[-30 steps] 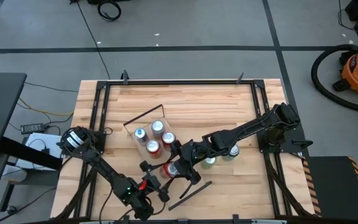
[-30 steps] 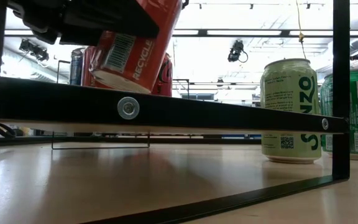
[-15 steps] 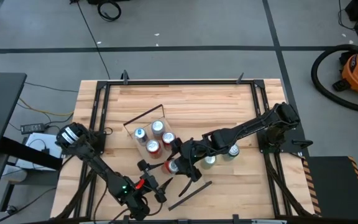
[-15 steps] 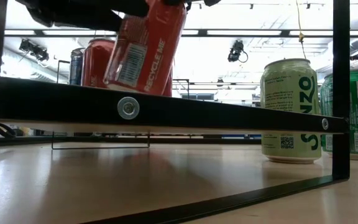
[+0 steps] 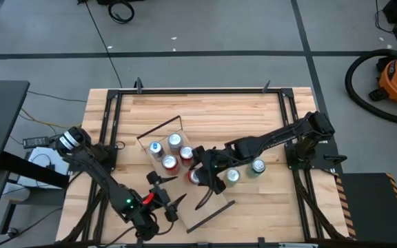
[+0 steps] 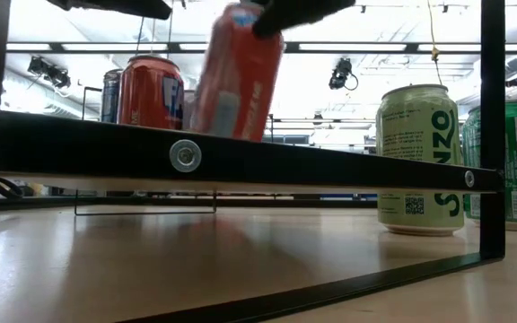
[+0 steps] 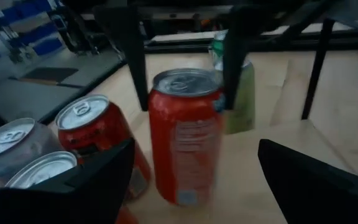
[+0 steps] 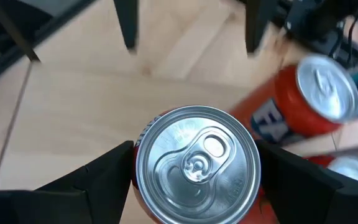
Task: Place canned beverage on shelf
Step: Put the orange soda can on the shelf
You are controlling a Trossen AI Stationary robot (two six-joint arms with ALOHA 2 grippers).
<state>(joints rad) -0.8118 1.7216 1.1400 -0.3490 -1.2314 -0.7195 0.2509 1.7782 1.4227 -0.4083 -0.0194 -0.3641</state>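
My right gripper (image 5: 200, 176) is shut on a red can (image 5: 196, 176) over the pale wood shelf (image 5: 216, 196), next to several cans (image 5: 171, 153) that stand on the shelf's far left part. In the low view the red can (image 6: 239, 74) leans slightly, and the shelf's black bar (image 6: 330, 166) hides its base. My left gripper (image 5: 165, 196) is open and empty, near and to the left of the can. The can stands ahead of it in the left wrist view (image 7: 185, 134). My right gripper pinches the red can between its two fingers (image 8: 104, 183), on opposite sides just under the top rim (image 8: 137, 163). The fingers come from above, pointing down. The can is nearly upright, leaning a little. Whether its base touches the shelf I cannot tell.
Two green cans (image 5: 233, 177) (image 5: 257, 167) stand on the table right of the shelf, under my right arm. Black frame rails (image 5: 109, 138) run along the table's edges. The shelf's black front bar lies near the front edge.
My right gripper has carried the red can toward the far edge and the standing cans, and the can has turned from strongly tilted to nearly upright. My left gripper has risen a little, staying near the can.
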